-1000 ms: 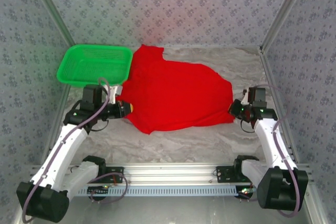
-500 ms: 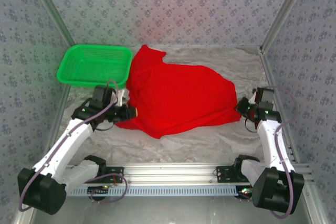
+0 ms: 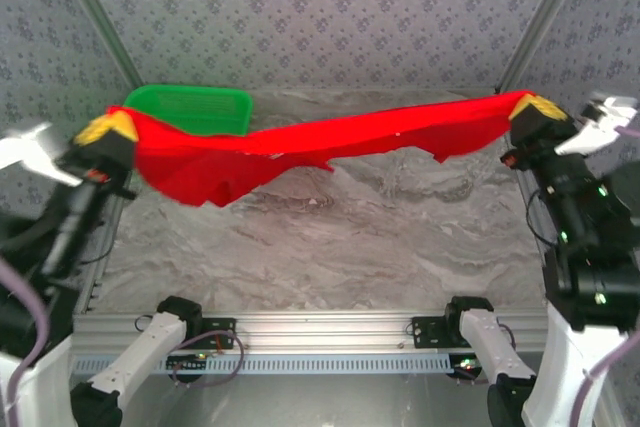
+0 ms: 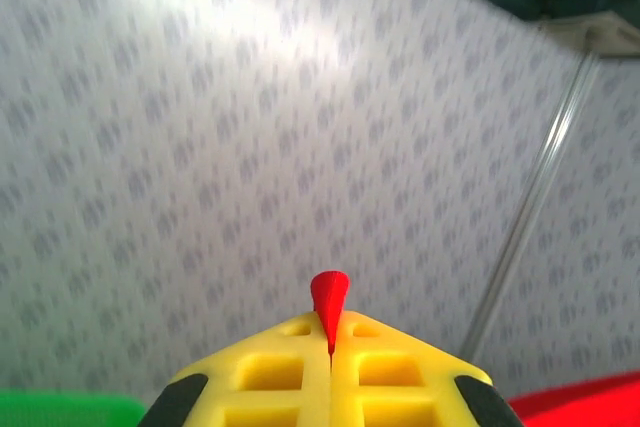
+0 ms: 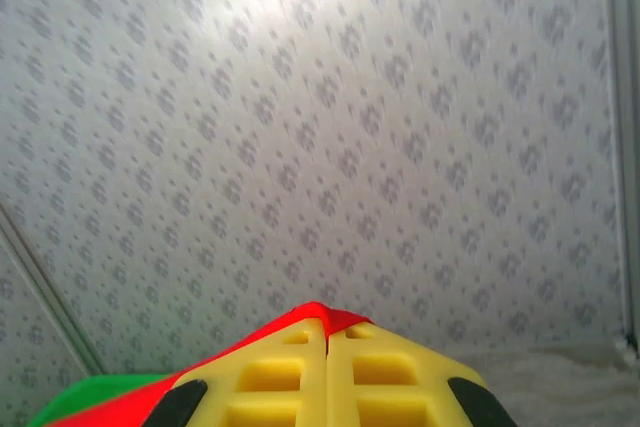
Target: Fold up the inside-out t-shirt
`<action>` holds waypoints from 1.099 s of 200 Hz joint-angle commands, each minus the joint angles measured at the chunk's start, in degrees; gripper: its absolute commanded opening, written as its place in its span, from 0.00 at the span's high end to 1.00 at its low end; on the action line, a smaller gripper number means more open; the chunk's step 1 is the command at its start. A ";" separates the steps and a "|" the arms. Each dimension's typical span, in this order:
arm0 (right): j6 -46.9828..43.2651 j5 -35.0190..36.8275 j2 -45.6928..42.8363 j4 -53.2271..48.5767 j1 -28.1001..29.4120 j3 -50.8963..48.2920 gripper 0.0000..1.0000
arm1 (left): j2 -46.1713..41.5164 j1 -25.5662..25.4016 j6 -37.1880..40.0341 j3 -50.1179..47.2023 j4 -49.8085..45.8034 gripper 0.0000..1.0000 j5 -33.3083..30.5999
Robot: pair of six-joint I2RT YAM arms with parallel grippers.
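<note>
jaws on both arms are clamped on the shirt [image 3: 300,142]: left jaws pinch its left end, right jaws its right end. in both wrist views you get a sliver of red squeezed between the yellow pads [image 4: 270,372], with no gap showing.

the shirt hangs in the air as a stretched band between the two arms, above the far half of the tabletop [image 3: 330,237] and clear of it. the left part sags in a loose pouch in front of the green basket [image 3: 190,105].

progress, my read: early. nothing is folded and nothing is laid flat. you've got the spread-out hold only; laying it down and every fold are left.

what you can't get from these views:
- which edge is gripped, hem or shoulders; the cloth is too bunched.
- no print or tag shows, so which face is out is unclear.
- both arms are blurred and cut off at the frame edges.
- the wrist cameras look up at the patterned wall [image 5: 330,127], so no cloth detail there.
</note>
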 commanded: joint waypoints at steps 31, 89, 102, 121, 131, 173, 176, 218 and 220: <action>-3.44 5.87 2.97 -10.21 0.33 14.88 1.00 | 8.19 0.18 9.97 17.59 -5.42 1.00 -6.53; -4.13 8.66 11.64 0.08 0.36 12.53 1.00 | 25.37 0.18 20.27 28.18 -1.31 1.00 -12.98; -3.86 8.98 14.33 4.56 0.29 11.45 1.00 | 29.79 0.84 22.32 30.06 0.53 1.00 -13.73; -3.73 9.75 18.40 10.81 0.30 9.43 1.00 | 36.49 5.18 21.32 34.35 1.30 1.00 -9.40; -3.46 9.14 20.46 14.03 0.29 8.26 1.00 | 39.96 7.20 20.53 36.56 1.95 1.00 -6.93; -2.02 8.79 31.98 24.41 0.33 12.86 1.00 | 54.94 12.57 16.89 52.91 3.05 1.00 1.52; -1.82 8.79 32.74 24.78 0.29 13.47 1.00 | 56.48 12.94 16.36 55.51 2.37 1.00 2.10; 0.69 4.96 43.37 19.20 0.58 34.25 1.00 | 69.02 16.09 9.03 82.56 -1.55 1.00 8.51; 0.64 4.83 43.70 18.82 0.62 35.20 1.00 | 68.33 16.09 8.85 81.62 -1.25 1.00 8.63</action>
